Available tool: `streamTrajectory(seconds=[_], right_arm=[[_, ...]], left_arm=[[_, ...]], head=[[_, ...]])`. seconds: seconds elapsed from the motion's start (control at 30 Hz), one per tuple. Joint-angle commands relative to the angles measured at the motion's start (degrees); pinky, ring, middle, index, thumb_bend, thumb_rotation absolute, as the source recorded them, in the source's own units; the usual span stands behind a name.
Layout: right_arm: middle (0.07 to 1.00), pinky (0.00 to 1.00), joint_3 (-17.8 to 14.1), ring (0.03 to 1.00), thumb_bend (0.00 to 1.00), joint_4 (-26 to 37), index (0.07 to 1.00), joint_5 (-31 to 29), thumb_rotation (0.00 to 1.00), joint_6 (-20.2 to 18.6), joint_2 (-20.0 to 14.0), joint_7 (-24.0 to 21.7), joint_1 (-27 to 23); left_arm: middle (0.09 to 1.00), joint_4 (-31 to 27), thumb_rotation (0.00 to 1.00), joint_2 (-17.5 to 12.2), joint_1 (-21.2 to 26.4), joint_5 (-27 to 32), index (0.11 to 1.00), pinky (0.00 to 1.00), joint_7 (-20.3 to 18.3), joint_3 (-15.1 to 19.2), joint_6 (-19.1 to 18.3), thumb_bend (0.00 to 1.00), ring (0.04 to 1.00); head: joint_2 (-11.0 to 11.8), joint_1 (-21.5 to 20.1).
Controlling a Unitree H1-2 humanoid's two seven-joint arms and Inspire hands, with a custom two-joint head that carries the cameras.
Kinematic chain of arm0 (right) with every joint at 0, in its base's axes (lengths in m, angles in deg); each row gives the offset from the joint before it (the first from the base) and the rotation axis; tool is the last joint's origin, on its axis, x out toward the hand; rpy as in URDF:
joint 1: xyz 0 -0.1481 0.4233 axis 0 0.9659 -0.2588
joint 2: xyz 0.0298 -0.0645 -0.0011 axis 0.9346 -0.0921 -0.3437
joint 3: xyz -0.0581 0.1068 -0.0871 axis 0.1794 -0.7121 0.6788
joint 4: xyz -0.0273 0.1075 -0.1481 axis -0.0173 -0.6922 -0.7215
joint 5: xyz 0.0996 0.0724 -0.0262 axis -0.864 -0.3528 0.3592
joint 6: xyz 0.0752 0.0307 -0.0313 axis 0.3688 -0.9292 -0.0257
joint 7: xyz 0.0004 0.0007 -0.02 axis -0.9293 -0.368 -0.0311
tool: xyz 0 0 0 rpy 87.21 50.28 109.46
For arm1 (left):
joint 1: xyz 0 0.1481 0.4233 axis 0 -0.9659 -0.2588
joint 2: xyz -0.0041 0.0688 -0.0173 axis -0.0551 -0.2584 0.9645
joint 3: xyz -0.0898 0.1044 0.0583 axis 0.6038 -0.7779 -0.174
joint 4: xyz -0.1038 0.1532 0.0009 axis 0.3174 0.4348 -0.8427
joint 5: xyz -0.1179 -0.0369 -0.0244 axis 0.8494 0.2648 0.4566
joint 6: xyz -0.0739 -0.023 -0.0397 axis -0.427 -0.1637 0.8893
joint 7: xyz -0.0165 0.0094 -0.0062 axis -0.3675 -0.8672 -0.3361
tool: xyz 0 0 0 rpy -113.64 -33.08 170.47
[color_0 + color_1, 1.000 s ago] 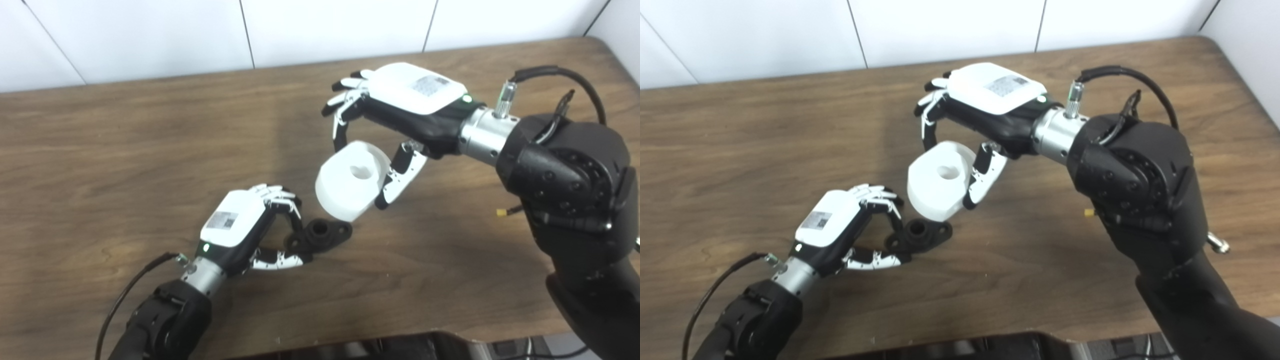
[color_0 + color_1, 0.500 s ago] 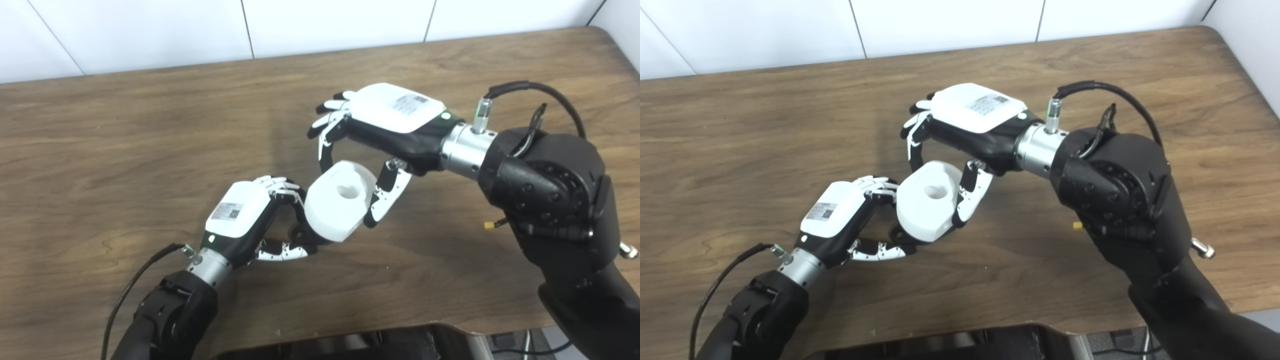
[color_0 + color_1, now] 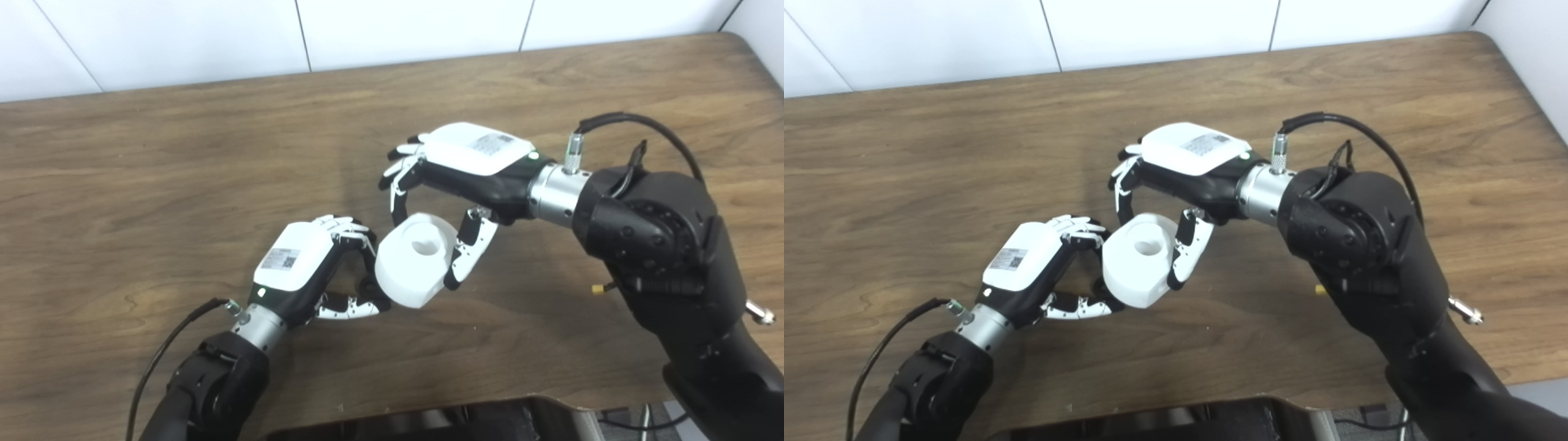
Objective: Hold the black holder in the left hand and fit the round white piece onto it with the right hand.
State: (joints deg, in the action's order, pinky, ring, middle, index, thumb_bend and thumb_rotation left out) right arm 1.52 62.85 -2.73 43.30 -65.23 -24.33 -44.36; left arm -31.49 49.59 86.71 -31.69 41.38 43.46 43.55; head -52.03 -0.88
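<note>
Fingers (image 3: 398, 184) and thumb of right hand (image 3: 456, 177) wrapped around round white piece (image 3: 413, 260), bore upward, pressed over black holder (image 3: 367, 286). Holder, nearly hidden beneath the piece, pinched by left hand (image 3: 306, 269) to brace it against table (image 3: 122, 184).

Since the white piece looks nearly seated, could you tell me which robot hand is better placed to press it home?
The right robot hand: it grips the round white piece directly over the black holder, which the left robot hand braces on the table.
</note>
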Motion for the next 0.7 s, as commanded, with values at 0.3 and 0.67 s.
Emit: streamTrajectory(seconds=[0.3, 0.67], right_arm=[[0.84, 1.0, -0.1, 0.962, 0.52, -0.3, 0.483, -0.6, 0.13, 2.3, 0.7, 3.8, -0.2], [0.847, 0.99, 0.5, 0.971, 0.52, -0.4, 0.483, -0.3, 0.13, 2.8, 1.4, 4.1, 0.5]], left_arm=[[0.756, 0.2, 0.06, 0.0, -1.6, -0.8, 0.486, 0.89, -5.0, -1.9, -1.0, 0.52, 0.831], [0.752, 0.1, 0.06, 0.0, -1.8, -1.0, 0.485, 0.89, -4.8, -1.9, -0.6, 0.52, 0.828]], head=[[0.0, -0.1], [0.8, -0.4]])
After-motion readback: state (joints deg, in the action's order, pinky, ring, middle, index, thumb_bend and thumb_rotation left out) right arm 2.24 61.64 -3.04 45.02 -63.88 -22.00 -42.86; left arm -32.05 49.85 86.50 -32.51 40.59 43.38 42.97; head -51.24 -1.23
